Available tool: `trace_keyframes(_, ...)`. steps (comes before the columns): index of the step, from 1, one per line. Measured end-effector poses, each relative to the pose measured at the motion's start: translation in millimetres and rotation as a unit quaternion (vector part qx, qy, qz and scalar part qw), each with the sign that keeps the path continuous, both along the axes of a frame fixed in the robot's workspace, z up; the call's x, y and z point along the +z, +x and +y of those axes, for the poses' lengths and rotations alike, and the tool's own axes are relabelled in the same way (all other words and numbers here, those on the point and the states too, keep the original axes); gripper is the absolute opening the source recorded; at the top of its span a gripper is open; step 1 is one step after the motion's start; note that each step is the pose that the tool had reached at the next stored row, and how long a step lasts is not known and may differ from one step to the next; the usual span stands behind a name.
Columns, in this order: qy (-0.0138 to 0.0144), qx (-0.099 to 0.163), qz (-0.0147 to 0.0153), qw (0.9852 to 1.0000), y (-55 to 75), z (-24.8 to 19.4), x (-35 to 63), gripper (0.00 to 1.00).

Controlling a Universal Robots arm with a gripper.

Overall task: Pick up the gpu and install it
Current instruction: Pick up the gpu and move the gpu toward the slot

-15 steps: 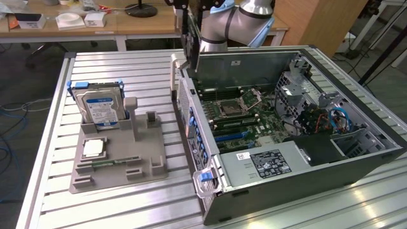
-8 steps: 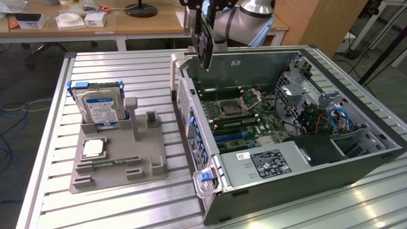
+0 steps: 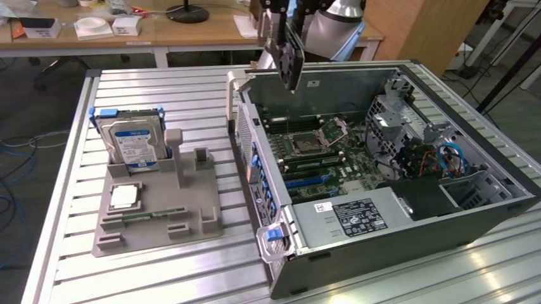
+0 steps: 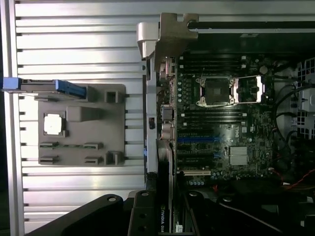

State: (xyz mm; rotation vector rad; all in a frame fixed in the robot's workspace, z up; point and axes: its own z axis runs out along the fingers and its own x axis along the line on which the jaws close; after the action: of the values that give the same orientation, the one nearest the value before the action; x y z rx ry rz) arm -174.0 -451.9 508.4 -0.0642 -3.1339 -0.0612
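Note:
The gpu (image 3: 290, 56) hangs on edge in the air above the rear left corner of the open computer case (image 3: 473, 209), its silver bracket toward the case's back wall. My gripper (image 3: 283, 14) is shut on its upper edge. In the wrist view the gpu (image 4: 164, 172) is edge-on, a black card with a printed label, between my gripper's (image 4: 165, 219) dark fingers (image 4: 141, 216). It lines up over the case's rear wall, beside the motherboard (image 4: 231, 128) and its blue expansion slots (image 4: 197, 139).
A grey fixture tray (image 3: 156, 221) on the slatted metal table (image 3: 127, 278) holds an upright hard drive (image 3: 131, 142) with a blue label, a processor (image 3: 125, 196) and a memory stick (image 3: 148, 215). Inside the case are a processor socket (image 3: 305, 144), a power supply (image 3: 355, 218) and cables (image 3: 444, 158).

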Motion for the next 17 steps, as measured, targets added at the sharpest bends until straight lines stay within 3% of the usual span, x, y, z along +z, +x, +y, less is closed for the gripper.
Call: trace_keyframes(17,-0.0001,0.007,0.0001,1.0,39.0,0.0,-0.1,0.26)
